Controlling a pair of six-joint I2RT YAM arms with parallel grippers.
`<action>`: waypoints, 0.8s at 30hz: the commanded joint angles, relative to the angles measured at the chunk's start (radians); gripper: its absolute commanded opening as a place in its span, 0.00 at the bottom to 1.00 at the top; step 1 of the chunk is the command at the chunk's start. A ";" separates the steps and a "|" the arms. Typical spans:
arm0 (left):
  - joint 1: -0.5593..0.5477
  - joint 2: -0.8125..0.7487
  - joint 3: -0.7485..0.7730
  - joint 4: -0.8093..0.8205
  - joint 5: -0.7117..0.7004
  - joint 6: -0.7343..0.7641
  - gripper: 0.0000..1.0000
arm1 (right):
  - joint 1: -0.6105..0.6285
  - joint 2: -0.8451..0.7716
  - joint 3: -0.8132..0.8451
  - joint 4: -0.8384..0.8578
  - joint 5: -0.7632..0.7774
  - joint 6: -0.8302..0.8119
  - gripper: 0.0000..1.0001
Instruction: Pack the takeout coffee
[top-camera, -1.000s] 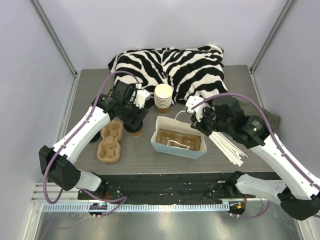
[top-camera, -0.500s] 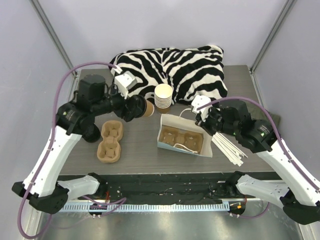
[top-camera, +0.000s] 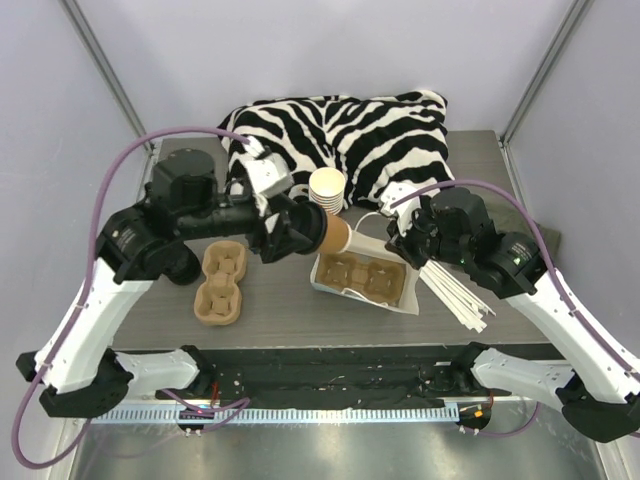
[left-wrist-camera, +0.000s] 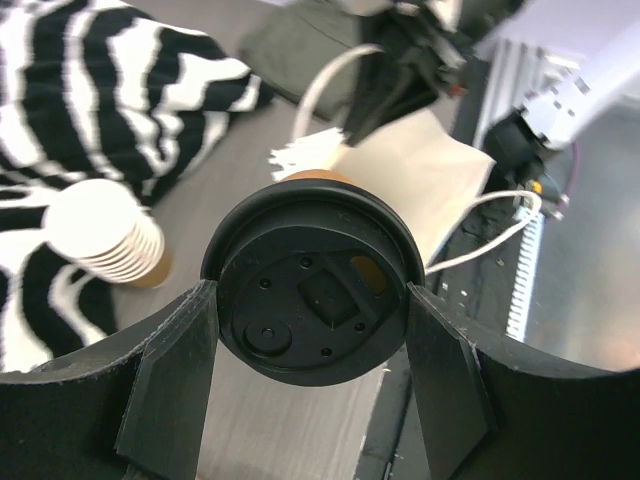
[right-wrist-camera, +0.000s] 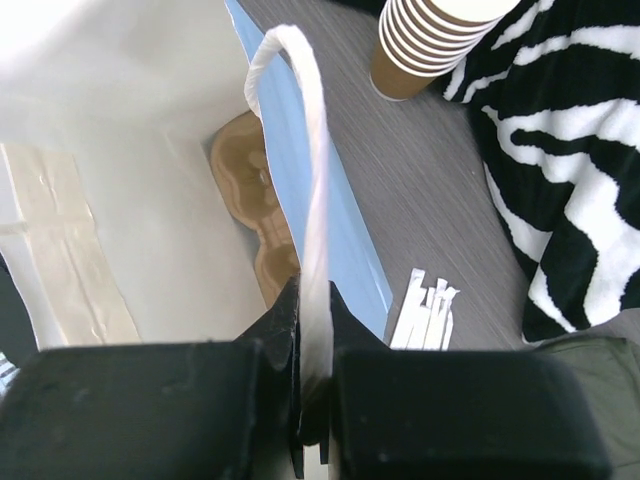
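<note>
Left wrist view: left gripper (left-wrist-camera: 311, 325) clamps the tilted coffee cup (left-wrist-camera: 312, 295). Right gripper (right-wrist-camera: 315, 350) pinches the bag (right-wrist-camera: 355, 240) handle (right-wrist-camera: 318, 190) shut; level the cup, then lower it.

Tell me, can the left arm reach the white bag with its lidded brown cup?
Probably yes: the right jaws hold the white paper bag open by its handle; nothing blocks the lidded brown paper cup.

takeout coffee (left-wrist-camera: 312, 300): paper body mostly hidden; cup stack (left-wrist-camera: 100, 228): blurred; bag (right-wrist-camera: 130, 150): partly hidden by cup and right gripper
</note>
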 joint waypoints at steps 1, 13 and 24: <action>-0.129 0.050 0.000 0.011 -0.077 0.013 0.26 | 0.003 0.007 0.051 0.035 -0.020 0.060 0.01; -0.425 0.065 -0.112 0.017 -0.300 0.321 0.24 | 0.004 0.024 0.048 0.037 -0.227 -0.025 0.01; -0.560 0.039 -0.222 0.051 -0.454 0.712 0.23 | 0.006 0.061 0.051 0.011 -0.408 -0.030 0.01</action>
